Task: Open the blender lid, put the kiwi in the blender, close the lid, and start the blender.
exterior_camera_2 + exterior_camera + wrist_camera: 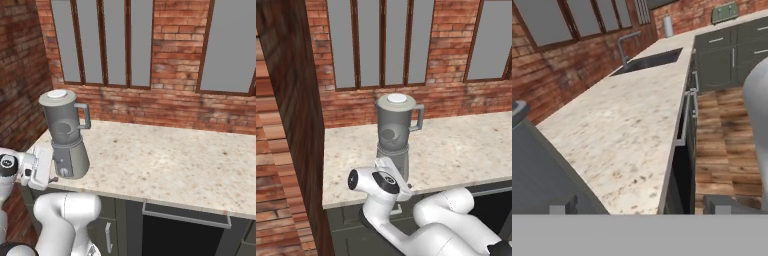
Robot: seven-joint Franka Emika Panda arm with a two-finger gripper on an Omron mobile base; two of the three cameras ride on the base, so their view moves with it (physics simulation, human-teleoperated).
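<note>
The blender (395, 131) (67, 134) stands on the counter near its front left corner, handle to the right. The blender lid (397, 100) (57, 96) sits flat on the jar's rim. Through the jar wall a dim round shape (389, 134) shows; I cannot tell whether it is the kiwi. My gripper (405, 187) (50, 178) (639, 206) is low in front of the blender's grey base (76, 160) (537, 172), open, its fingertips (562, 207) far apart with nothing between them. The hand is beside the front of the base, and the knob is visible.
The speckled counter (466, 145) (170, 160) runs right along a brick wall with windows. A brick and wood wall (291, 125) closes the left side. Further along are a sink (651, 60) with a faucet (625, 44). Dark cabinets (684, 165) are below, over a wood floor (722, 145).
</note>
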